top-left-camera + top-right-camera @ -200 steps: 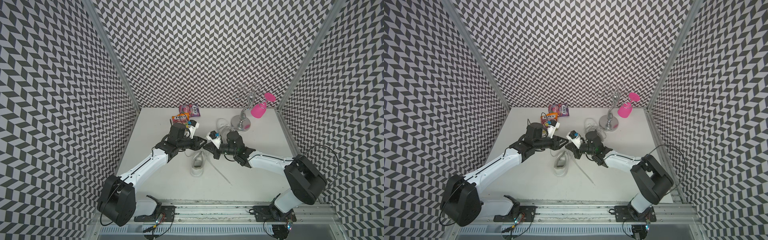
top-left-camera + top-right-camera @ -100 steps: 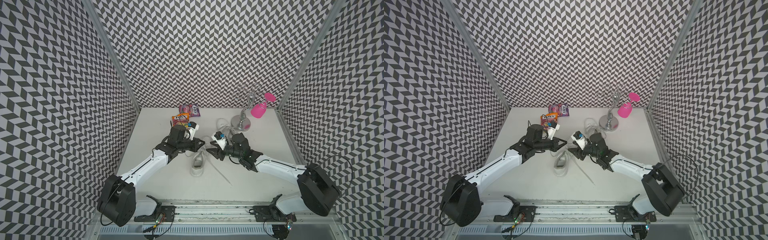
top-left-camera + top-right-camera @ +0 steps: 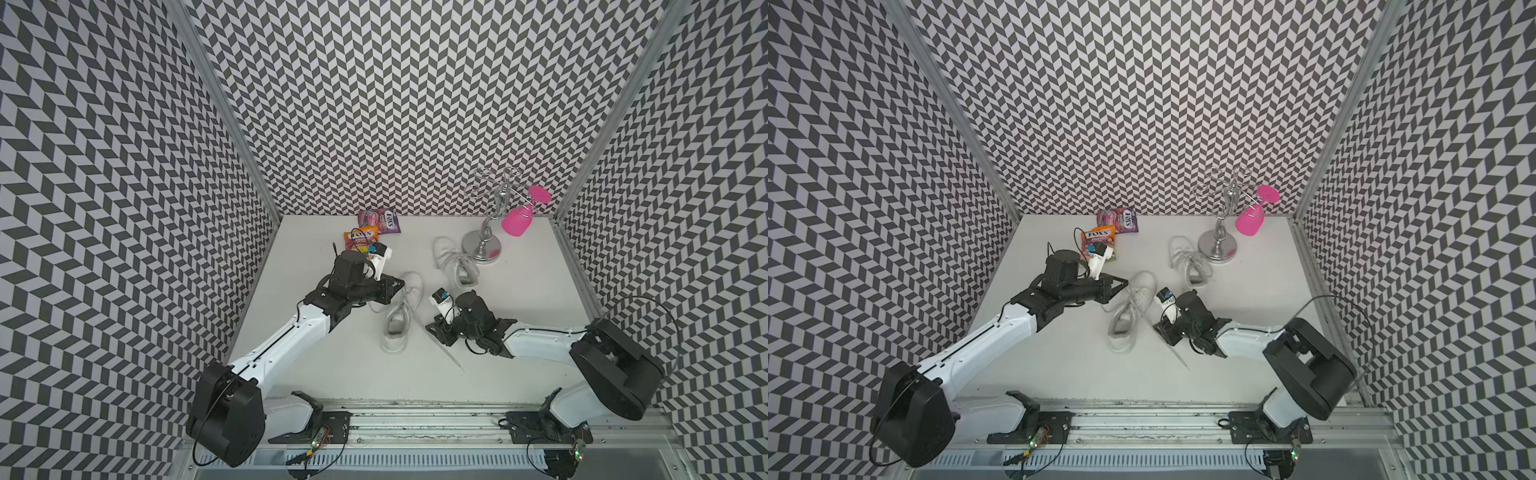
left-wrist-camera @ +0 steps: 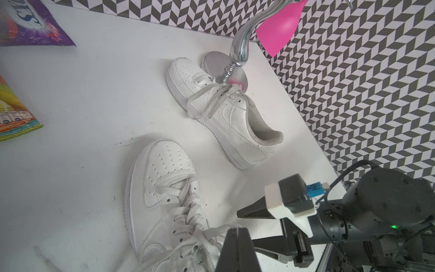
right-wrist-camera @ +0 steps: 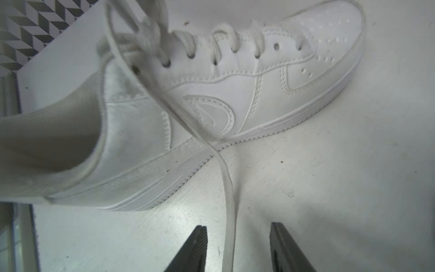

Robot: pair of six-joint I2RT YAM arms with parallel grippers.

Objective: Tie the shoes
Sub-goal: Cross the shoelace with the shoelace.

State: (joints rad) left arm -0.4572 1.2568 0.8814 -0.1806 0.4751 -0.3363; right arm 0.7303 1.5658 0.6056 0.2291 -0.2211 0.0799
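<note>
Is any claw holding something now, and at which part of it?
The left claw pinches a lace at the near shoe's upper eyelets. The right claw is open around the other lace.

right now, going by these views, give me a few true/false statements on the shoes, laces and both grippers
1. The right gripper is open, a loose lace lying between its jaws. True.
2. The left gripper is wide open. False: it is shut at the laces of the near shoe.
3. The far shoe lies beside the base of the silver stand. True.
4. The pink cup stands upright on the table. False: it hangs tilted on the stand.
5. Both candy bags lie between the shoes. False: near the back wall.
</note>
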